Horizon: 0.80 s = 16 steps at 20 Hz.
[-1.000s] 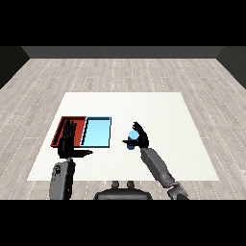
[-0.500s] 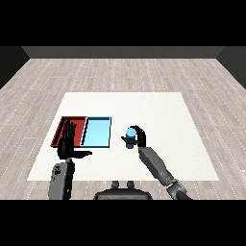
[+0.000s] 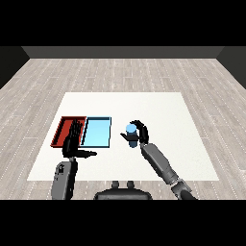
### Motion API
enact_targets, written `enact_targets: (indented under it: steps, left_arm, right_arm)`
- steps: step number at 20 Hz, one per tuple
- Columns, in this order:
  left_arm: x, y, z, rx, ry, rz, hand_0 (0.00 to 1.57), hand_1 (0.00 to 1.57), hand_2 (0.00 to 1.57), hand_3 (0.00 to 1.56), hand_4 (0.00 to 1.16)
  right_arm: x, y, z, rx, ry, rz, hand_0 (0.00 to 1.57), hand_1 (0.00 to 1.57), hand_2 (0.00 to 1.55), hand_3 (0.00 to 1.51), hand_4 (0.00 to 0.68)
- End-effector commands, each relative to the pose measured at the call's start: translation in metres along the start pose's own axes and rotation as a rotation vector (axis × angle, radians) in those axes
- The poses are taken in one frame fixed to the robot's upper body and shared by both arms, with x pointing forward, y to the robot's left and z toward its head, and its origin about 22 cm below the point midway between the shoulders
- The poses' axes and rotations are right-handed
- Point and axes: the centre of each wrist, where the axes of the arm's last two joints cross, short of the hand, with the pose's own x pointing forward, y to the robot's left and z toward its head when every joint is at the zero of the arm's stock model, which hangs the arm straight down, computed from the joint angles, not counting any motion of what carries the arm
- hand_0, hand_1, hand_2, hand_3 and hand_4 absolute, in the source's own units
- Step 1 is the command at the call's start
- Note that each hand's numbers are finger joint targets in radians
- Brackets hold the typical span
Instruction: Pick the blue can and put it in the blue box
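Your right hand has its fingers curled round the blue can, just at 3 o'clock of the blue box, ready for carrying across; your left hand hovers, fingers straight.

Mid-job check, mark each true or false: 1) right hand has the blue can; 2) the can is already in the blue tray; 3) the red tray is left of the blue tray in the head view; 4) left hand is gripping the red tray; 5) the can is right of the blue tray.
1) True: the right hand curls round the blue can.
2) False: the can is outside the blue tray, held above the white table.
3) True: the red tray lies on the blue tray's left.
4) False: the left hand is open, fingers straight, holding nothing.
5) True.
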Motion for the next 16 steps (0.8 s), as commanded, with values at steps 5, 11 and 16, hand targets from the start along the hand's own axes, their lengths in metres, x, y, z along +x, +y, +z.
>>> enact_targets:
  steps: [5, 11, 16]
  left_arm:
    - [-0.023, -0.043, -0.018, -0.099, 0.108, -0.001, 0.00, 0.00, 0.00, 0.00, 0.00]
    - [-0.030, -0.068, -0.011, -0.133, 0.142, 0.047, 0.00, 0.00, 0.00, 0.00, 0.00]
    - [-0.037, -0.062, -0.022, -0.136, 0.145, 0.051, 0.00, 0.00, 0.00, 0.00, 0.00]
  right_arm:
    - [0.037, -0.006, 0.002, 0.052, -0.153, 0.080, 1.44, 1.44, 1.45, 1.40, 0.615]
    - [0.062, -0.027, 0.003, 0.047, -0.177, 0.094, 1.44, 1.44, 1.44, 1.41, 0.620]
    - [0.062, -0.037, -0.012, 0.055, -0.169, 0.118, 1.42, 1.42, 1.45, 1.40, 0.616]
